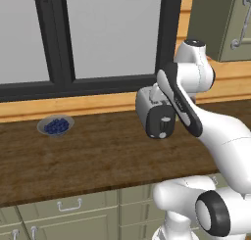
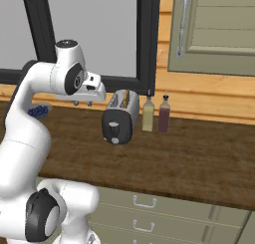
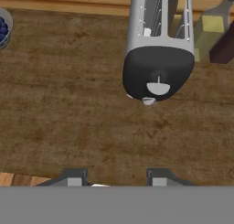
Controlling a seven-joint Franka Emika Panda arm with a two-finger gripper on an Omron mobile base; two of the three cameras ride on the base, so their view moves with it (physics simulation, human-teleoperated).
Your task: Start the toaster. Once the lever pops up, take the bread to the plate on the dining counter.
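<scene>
- The gripper [image 3: 115, 178] hovers above the dark wooden counter [image 3: 68, 118], near side of the toaster [image 3: 158, 58].
- Its jaws stand partly open, holding nothing.

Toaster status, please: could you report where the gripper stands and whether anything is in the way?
Gripper open, empty, above counter, short of toaster. Toaster untouched. Two bottles beside it, off the approach.

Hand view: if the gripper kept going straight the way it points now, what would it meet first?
Probably the bare wooden counter, just short of the toaster's black end panel. The gripper points down at the wood, holding nothing; the toaster lies ahead, off that line. Depth is uncertain.
</scene>
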